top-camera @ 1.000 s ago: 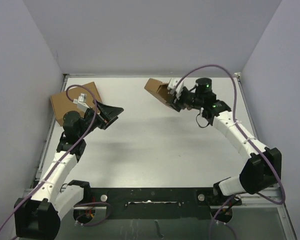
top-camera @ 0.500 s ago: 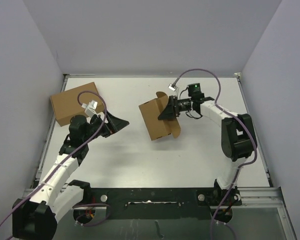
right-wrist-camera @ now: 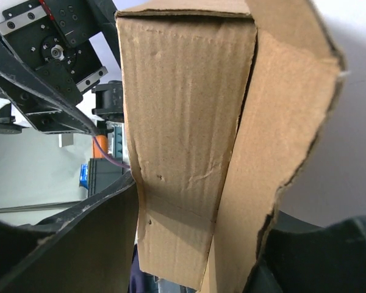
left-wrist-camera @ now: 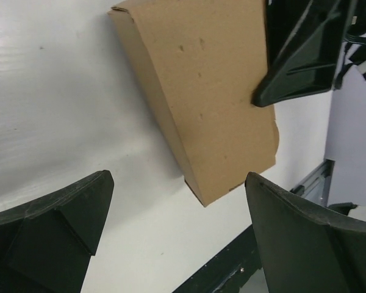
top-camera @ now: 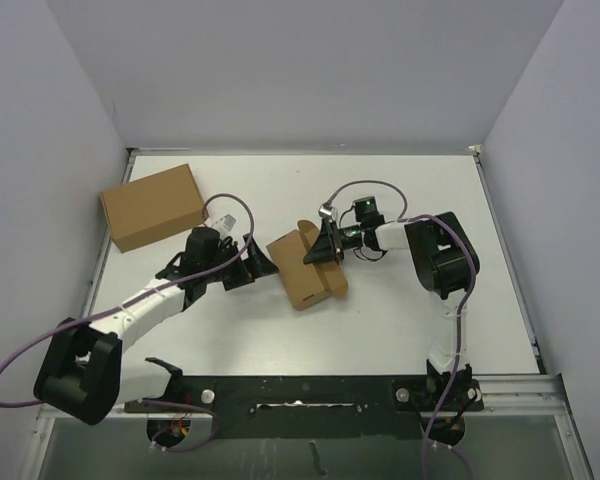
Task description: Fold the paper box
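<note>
Currently, by item.

Item 1, paper box [top-camera: 305, 270]: near the middle of the counter [top-camera: 400, 320], between my two arms and skewed to the counter's edges. It looks to be held just above the surface. It is partly formed, with one closed panel facing up. A flap [right-wrist-camera: 280, 122] with a ragged edge stands loose alongside that panel.

Item 2, my right end effector [top-camera: 320, 250]: clamped on the paper box at its far end, with one finger [left-wrist-camera: 299, 55] lying on the top panel. Cardboard fills the right wrist view, so I cannot be sure how deep the hold runs.

Item 3, my left end effector [top-camera: 263, 265]: jaws wide apart and holding nothing. It sits just beside the box's left edge, and the box's near corner is framed between its fingers.

Item 4, larger plain box [top-camera: 152, 205]: far left of the counter, well apart and not involved.

Hazards, as I judge them:
- Pivot. If my left end effector pushes the edge off-centre, the box may swing in a shallow right-hand hold and slide across the counter.
- Spring-back. The loose flap is unsecured and may open again unless something presses it down.
- Crush. Closing the left jaws on the hollow panel could dent it and spoil the creases.
- Collision. Both end effectors work close together, so a careless reach could strike my right finger.
</note>
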`<action>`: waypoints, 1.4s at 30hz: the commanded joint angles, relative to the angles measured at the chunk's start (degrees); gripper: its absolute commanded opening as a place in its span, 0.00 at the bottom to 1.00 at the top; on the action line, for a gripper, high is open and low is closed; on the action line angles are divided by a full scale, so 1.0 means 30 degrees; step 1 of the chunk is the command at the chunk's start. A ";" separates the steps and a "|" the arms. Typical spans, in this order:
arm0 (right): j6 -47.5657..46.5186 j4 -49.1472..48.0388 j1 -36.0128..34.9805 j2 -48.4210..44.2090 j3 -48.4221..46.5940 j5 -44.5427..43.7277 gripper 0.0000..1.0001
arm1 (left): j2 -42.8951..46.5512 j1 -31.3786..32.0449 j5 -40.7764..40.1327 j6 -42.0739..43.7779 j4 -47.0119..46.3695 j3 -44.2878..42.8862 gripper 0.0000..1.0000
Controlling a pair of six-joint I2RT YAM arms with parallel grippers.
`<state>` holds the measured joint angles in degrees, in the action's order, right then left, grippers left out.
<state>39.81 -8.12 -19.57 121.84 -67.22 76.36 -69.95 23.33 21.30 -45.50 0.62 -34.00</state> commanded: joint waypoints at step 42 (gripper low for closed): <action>-1.8303 1.6642 0.1368 -0.1962 -0.3767 -0.9324 0.91 | -1.0550 0.1334 -0.0386 0.2100 -0.0523 -0.6249 0.83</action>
<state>-7.64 38.04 -17.80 118.48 -78.13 56.07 -99.26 27.68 20.29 -41.76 -2.66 -50.26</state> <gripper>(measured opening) 0.913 0.830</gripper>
